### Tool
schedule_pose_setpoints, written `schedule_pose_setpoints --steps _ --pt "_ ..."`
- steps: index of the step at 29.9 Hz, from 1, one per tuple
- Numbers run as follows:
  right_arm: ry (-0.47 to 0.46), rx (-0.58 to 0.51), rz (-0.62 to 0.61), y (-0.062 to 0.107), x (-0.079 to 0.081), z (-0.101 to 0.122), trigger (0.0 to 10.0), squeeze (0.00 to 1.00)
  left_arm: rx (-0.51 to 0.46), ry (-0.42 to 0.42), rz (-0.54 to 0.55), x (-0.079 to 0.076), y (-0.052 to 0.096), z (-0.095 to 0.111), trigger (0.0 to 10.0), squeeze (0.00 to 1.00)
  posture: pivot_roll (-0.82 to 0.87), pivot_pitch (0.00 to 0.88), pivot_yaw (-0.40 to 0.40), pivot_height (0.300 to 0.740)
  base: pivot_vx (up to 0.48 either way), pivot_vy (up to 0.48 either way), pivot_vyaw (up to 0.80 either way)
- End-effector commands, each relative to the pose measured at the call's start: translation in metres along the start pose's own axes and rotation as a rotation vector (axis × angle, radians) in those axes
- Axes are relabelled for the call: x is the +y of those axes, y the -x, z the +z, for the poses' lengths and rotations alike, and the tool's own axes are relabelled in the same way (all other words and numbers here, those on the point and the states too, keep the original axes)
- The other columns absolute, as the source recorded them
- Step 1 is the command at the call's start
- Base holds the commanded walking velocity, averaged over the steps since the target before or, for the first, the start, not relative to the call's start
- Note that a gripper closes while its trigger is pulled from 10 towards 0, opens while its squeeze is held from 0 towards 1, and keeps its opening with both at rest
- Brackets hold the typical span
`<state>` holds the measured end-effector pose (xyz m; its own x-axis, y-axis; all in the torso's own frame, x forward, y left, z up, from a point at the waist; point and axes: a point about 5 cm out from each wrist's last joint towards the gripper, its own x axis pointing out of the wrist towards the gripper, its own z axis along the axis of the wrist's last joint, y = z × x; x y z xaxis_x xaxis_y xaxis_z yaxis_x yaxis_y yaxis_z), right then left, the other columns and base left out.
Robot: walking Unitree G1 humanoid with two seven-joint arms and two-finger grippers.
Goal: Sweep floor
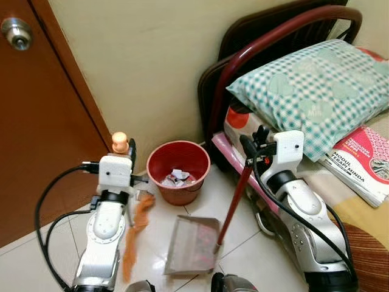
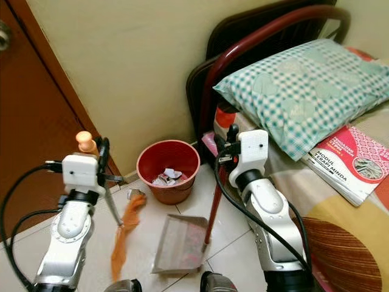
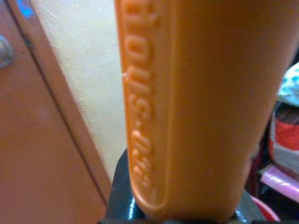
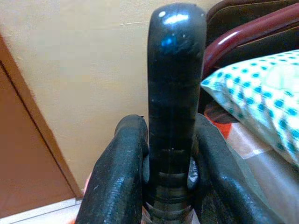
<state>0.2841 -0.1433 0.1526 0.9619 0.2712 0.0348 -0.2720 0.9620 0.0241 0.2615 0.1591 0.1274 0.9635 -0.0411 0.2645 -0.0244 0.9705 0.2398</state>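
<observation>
My left gripper (image 1: 126,151) is shut on a broom, just below its orange handle tip (image 1: 120,142); the orange handle (image 3: 187,107) looms close in the left wrist view. The orange bristles (image 1: 137,228) hang down to the tiled floor. My right gripper (image 1: 255,144) is shut on the black grip (image 4: 175,93) atop the dustpan's red pole (image 1: 234,201), both fingers (image 4: 117,177) pressed against it. The grey dustpan (image 1: 193,243) rests flat on the floor between my arms. Behind it stands a red bin (image 1: 178,159) with paper scraps (image 1: 176,177) inside.
A brown door (image 1: 36,121) stands at the left and a cream wall behind the bin. At the right is a bed with a dark red headboard (image 1: 267,36), a checked pillow (image 1: 316,91) and a book (image 1: 364,161).
</observation>
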Motion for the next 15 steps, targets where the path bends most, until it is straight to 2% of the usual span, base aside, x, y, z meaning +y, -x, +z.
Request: schedule_pose_setpoints --steps 1,5,9,10,12,13,14,15 --pt "-0.006 -0.026 0.011 -0.002 0.001 0.004 10.0 0.0 -0.019 -0.02 0.017 0.004 0.001 0.006 10.0 0.0 -0.02 0.114 -0.007 0.74 0.0 0.0 0.0" --pt "-0.009 -0.029 0.027 -0.003 0.006 0.002 10.0 0.0 -0.015 -0.063 0.023 0.011 0.014 0.01 10.0 0.0 -0.01 0.111 -0.008 0.74 0.0 0.0 0.0" --pt "-0.008 -0.03 0.03 -0.004 0.006 0.002 10.0 0.0 -0.052 -0.093 0.025 0.015 0.011 0.011 10.0 0.0 -0.01 0.109 -0.014 0.74 0.0 0.0 0.0" --pt "-0.007 -0.03 0.03 -0.004 0.005 0.002 10.0 0.0 -0.067 -0.099 0.024 0.016 0.009 0.012 10.0 0.0 -0.01 0.11 -0.018 0.74 0.0 0.0 0.0" --pt "-0.007 -0.035 0.034 -0.006 0.005 0.004 10.0 0.0 -0.147 -0.123 0.003 0.012 -0.015 0.015 10.0 0.0 -0.01 0.113 -0.025 0.74 0.0 0.0 0.0" --pt "-0.007 -0.035 0.034 -0.006 0.005 0.004 10.0 0.0 -0.147 -0.123 0.003 0.012 -0.015 0.015 10.0 0.0 -0.01 0.113 -0.025 0.74 0.0 0.0 0.0" --pt "-0.001 -0.035 0.041 -0.006 0.006 0.004 10.0 0.0 -0.185 -0.163 -0.009 0.01 -0.028 0.017 10.0 0.0 -0.01 0.114 -0.029 0.74 0.0 0.0 0.0" --pt "-0.001 -0.035 0.041 -0.006 0.006 0.004 10.0 0.0 -0.185 -0.163 -0.009 0.01 -0.028 0.017 10.0 0.0 -0.01 0.114 -0.029 0.74 0.0 0.0 0.0"
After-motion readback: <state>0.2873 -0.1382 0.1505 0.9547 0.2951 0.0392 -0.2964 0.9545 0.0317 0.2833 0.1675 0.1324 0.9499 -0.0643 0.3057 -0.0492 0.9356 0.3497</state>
